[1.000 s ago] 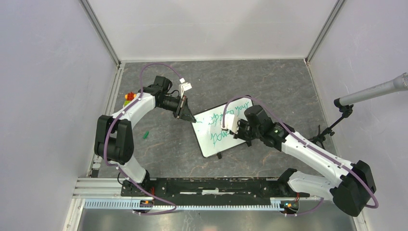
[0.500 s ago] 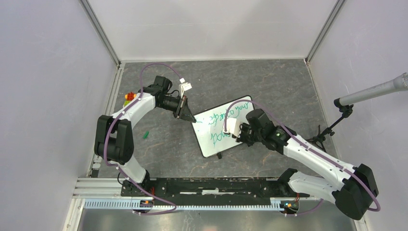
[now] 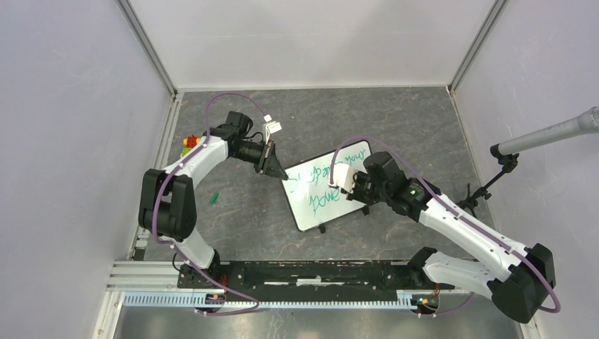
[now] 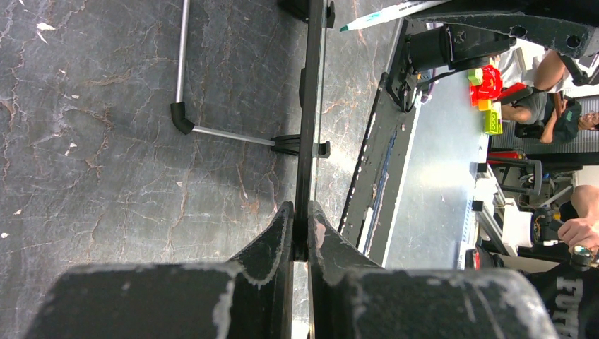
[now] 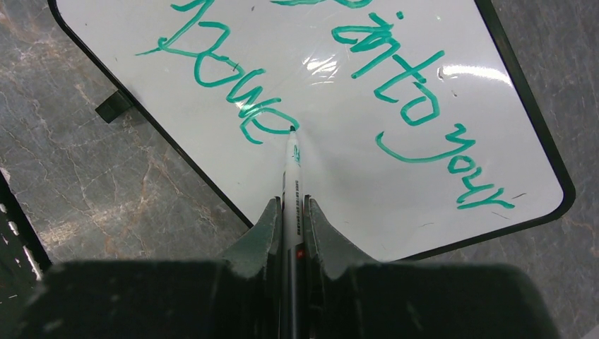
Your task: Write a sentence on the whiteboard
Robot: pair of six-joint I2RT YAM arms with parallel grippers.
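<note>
The whiteboard [image 3: 321, 191] lies tilted on the table's middle; in the left wrist view the whiteboard [image 4: 311, 106] is a thin dark strip seen edge-on. My left gripper [image 4: 301, 212] is shut on its edge at the board's far left corner [image 3: 282, 175]. The sentence [image 5: 395, 92] runs in green over two lines, the lower line [image 5: 219, 85] reading "Powe". My right gripper [image 5: 291, 206] is shut on a white marker [image 5: 292, 176], whose tip touches the board at the end of the lower line. In the top view the right gripper [image 3: 345, 182] hovers over the board's right half.
A small green cap [image 3: 213, 198] lies on the table left of the board. Red and yellow blocks [image 3: 189, 142] sit by the left wall. A microphone stand [image 3: 494, 176] reaches in from the right. The board's wire stand [image 4: 212, 131] rests on the dark marbled table.
My right gripper with the marker has shifted slightly up over the board, and the lower line has grown by a letter. The left arm and the board have stayed still.
</note>
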